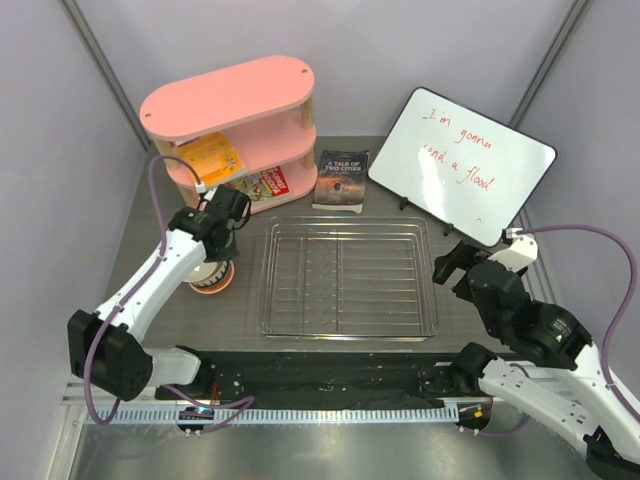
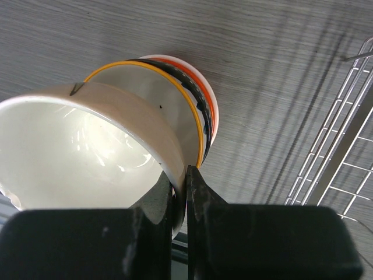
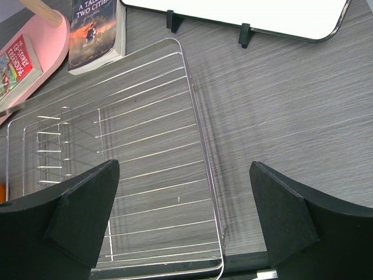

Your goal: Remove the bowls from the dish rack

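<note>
The silver wire dish rack (image 1: pixel 345 280) lies in the middle of the table with no bowl in it; it also shows in the right wrist view (image 3: pixel 145 146) and at the right edge of the left wrist view (image 2: pixel 338 157). The bowls stand nested in one stack (image 1: pixel 212 275) left of the rack. My left gripper (image 1: pixel 218 250) is over the stack, shut on the rim of the top beige bowl (image 2: pixel 87 140), one finger inside and one outside (image 2: pixel 185 186). Under it show an orange rim (image 2: pixel 201 122), a dark bowl, an orange bowl and a white one. My right gripper (image 1: pixel 455 262) is open and empty (image 3: pixel 183 175) above the rack's right edge.
A pink oval shelf unit (image 1: pixel 235 110) with books stands at the back left. A paperback (image 1: pixel 342 178) lies behind the rack. A whiteboard (image 1: pixel 460 160) with red writing stands at the back right, its feet near the rack's far right corner (image 3: pixel 233 9).
</note>
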